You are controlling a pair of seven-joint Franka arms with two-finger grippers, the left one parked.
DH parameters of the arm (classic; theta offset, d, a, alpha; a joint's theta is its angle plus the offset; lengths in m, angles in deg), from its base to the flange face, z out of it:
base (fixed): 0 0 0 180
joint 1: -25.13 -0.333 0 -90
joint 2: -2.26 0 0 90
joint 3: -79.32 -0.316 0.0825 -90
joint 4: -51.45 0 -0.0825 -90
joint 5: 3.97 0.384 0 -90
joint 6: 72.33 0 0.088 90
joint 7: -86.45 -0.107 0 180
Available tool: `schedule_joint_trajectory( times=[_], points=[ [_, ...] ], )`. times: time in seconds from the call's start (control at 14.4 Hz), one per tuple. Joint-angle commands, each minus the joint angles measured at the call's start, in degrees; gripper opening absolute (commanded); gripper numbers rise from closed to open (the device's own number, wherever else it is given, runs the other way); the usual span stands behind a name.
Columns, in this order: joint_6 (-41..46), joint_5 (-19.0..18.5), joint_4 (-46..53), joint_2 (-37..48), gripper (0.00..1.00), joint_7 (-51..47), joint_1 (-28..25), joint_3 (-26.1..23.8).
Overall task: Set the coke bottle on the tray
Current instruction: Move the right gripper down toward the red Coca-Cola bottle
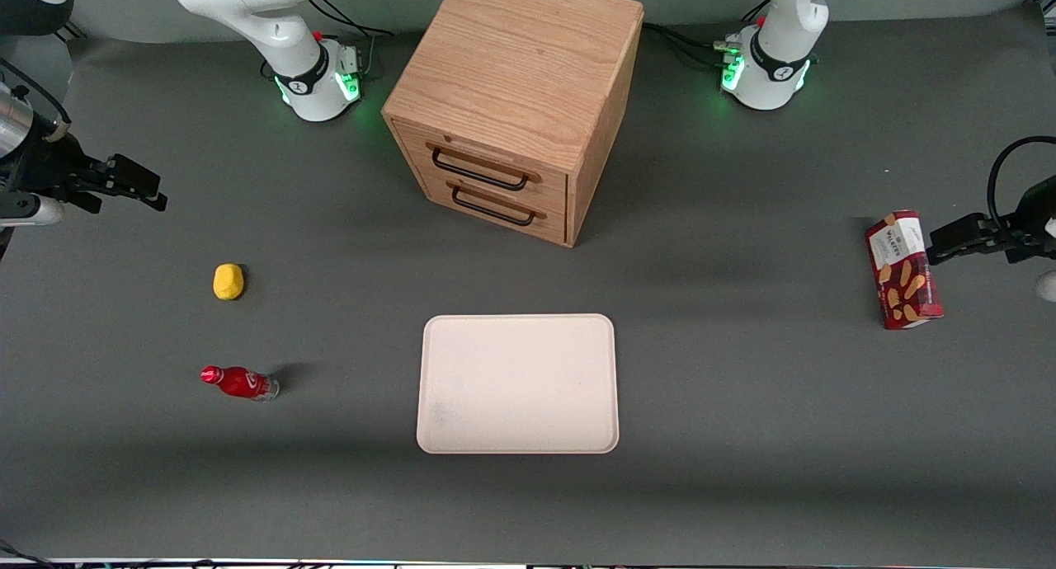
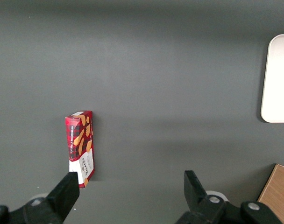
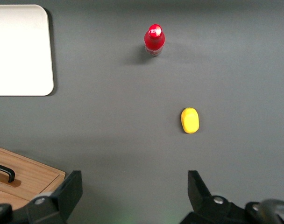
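Observation:
The coke bottle [image 1: 239,383], small and red with a red cap, stands on the grey table toward the working arm's end; it also shows in the right wrist view [image 3: 154,41]. The pale pinkish-beige tray [image 1: 517,383] lies flat at the table's middle, in front of the drawer cabinet, with nothing on it; its corner shows in the right wrist view [image 3: 18,51]. My right gripper [image 1: 140,185] hangs above the table's working-arm end, farther from the front camera than the bottle and well apart from it. In the right wrist view the gripper [image 3: 135,179] is open and holds nothing.
A yellow lump [image 1: 228,281] lies between gripper and bottle, also in the right wrist view [image 3: 189,120]. A wooden two-drawer cabinet [image 1: 516,99] stands at the table's middle. A red biscuit box [image 1: 903,270] lies toward the parked arm's end.

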Motion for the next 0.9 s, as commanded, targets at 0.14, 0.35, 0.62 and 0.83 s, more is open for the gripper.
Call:
schedule_joint_trajectory(
  times=[0.14, 0.35, 0.62, 0.83],
  points=[
    [1.7, -1.1, 2.1, -2.2, 1.0, -0.2, 0.0, -0.2],
    [1.3, -1.1, 6.8, -8.1, 1.0, -0.1, 0.0, -0.2],
    [-1.1, -1.1, 16.3, -20.9, 1.0, 1.5, 0.0, -0.2],
    [-7.9, -1.1, 17.1, -26.6, 1.0, 2.0, 0.0, -0.2]
  ],
)
